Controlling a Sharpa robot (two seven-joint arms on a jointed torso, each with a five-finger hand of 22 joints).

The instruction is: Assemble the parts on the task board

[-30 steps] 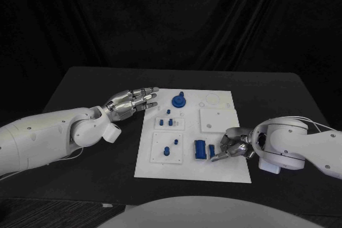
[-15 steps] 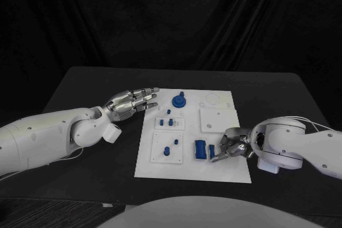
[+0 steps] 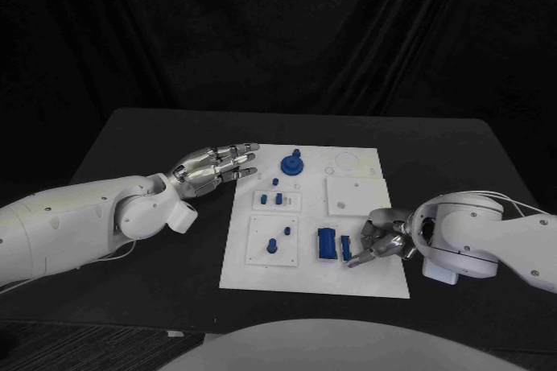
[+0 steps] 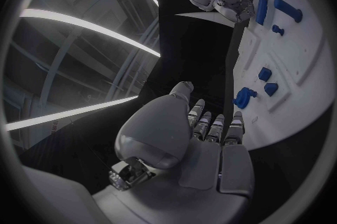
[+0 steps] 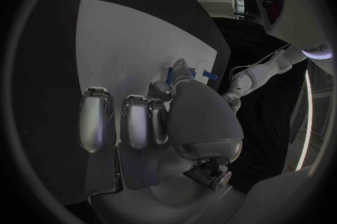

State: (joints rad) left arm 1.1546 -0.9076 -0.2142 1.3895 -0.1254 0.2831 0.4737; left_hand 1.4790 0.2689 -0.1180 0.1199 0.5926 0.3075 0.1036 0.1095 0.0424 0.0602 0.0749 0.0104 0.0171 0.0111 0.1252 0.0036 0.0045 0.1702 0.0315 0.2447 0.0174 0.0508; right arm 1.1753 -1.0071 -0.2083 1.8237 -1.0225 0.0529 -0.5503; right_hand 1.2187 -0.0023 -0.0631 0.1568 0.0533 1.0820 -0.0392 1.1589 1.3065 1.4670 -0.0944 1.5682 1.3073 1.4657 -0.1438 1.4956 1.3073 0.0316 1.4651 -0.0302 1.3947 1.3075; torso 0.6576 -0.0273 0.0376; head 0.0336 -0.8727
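Since a second ago our right hand (image 3: pixel 380 244) has stayed in place over the task board (image 3: pixel 362 282), its fingers close to the small blue peg (image 3: pixel 344 246) that lies beside the larger blue block (image 3: pixel 328 243). Our left hand (image 3: pixel 216 165) has not shifted; it hovers over the table (image 3: pixel 139 138) just off the board's left edge, fingers apart and holding nothing. The right hand's fingers are curled down at the peg; the right wrist view shows a blue piece at the thumb and fingertips, but the hand is empty and the peg still lies on the board.

As for progress, we judge the assembly to be at an early stage. A round blue knob (image 3: pixel 293 162) stands near the board's far edge, two short blue pieces (image 3: pixel 273 199) sit in the small plate at mid-board, and another blue pin (image 3: pixel 272 245) stands in the near-left plate. The square white plate (image 3: pixel 352 194) on the board's right side is bare. The peg and block near the board's near-right part seem yet to be fitted.
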